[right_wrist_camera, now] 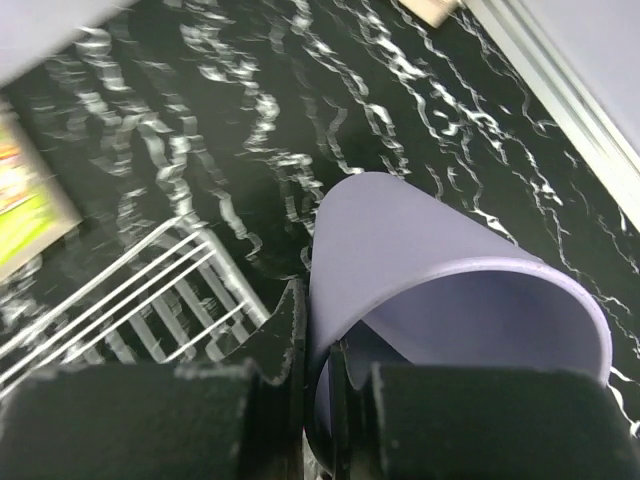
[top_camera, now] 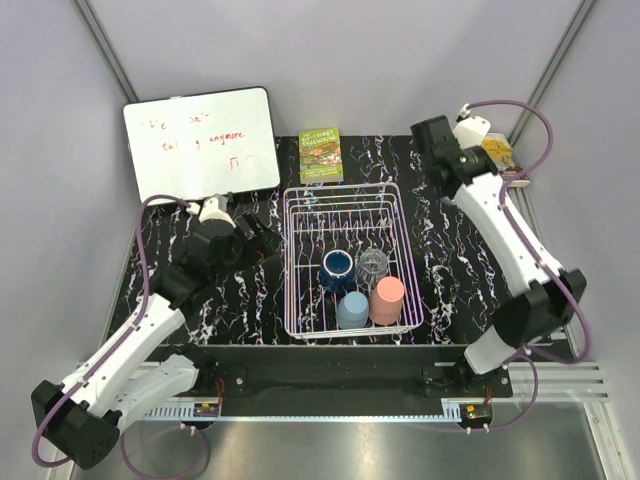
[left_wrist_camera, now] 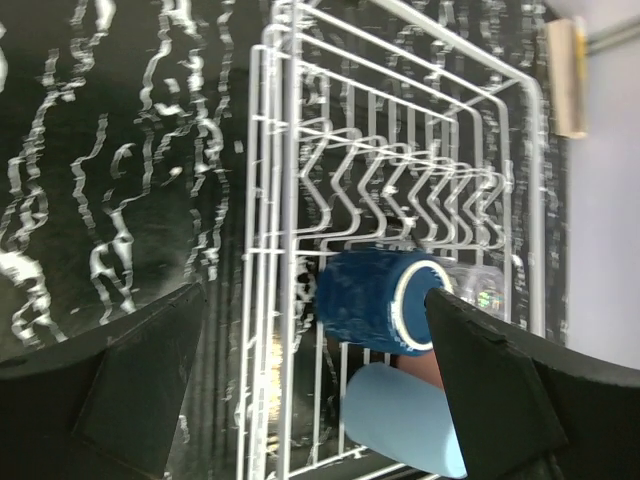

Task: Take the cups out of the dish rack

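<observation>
R wrist only: lavender cup [right_wrist_camera: 420, 260], wall pinched by R gripper [right_wrist_camera: 318, 375]; top view hides it.
L gripper [left_wrist_camera: 315, 350]: spread, just left of dish rack [left_wrist_camera: 400, 130].
Pose: R reaches far-right corner.

This looks like a robotics lab test cell, not a home kitchen. Plain grey panel walls [top_camera: 380, 50] on aluminium struts [top_camera: 105, 45] box in a black marbled table [top_camera: 455, 285]. The left arm [top_camera: 130, 350] and the right arm [top_camera: 505, 235] are mounted by an aluminium rail [top_camera: 330, 405] at its near edge. At the back sit a whiteboard [top_camera: 200, 145] with red handwriting, mostly too small to read, and a book [top_camera: 320, 155]. The white wire dish rack [top_camera: 308, 305] and the cups are the kitchen items.
</observation>
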`<action>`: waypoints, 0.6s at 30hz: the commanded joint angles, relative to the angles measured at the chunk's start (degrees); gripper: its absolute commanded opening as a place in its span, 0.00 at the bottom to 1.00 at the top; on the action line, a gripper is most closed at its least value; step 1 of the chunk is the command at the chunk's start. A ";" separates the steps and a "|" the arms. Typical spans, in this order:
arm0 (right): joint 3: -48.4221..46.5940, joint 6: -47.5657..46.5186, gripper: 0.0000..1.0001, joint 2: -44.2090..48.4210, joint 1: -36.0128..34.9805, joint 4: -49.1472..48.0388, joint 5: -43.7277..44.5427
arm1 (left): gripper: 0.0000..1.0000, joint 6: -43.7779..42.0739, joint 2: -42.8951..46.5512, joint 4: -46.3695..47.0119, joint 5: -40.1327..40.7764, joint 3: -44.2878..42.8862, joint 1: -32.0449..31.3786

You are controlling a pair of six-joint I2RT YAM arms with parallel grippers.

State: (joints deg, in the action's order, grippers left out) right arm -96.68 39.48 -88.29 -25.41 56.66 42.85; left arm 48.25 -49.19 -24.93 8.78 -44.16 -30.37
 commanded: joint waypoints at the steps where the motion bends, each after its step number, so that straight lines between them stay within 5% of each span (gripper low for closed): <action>1: -6.76 -1.15 0.00 -7.76 10.28 3.72 -10.40 | 0.95 -0.17 0.59 -2.49 3.62 -1.72 -0.22; 18: -10.55 -5.74 0.00 -26.49 17.15 -4.10 -25.88 | 0.96 -1.75 -3.81 -2.14 2.74 -0.40 -0.22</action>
State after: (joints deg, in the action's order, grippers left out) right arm -104.60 33.82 -113.99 -9.98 54.74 20.64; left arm 47.57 -52.69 -27.79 10.57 -44.16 -30.37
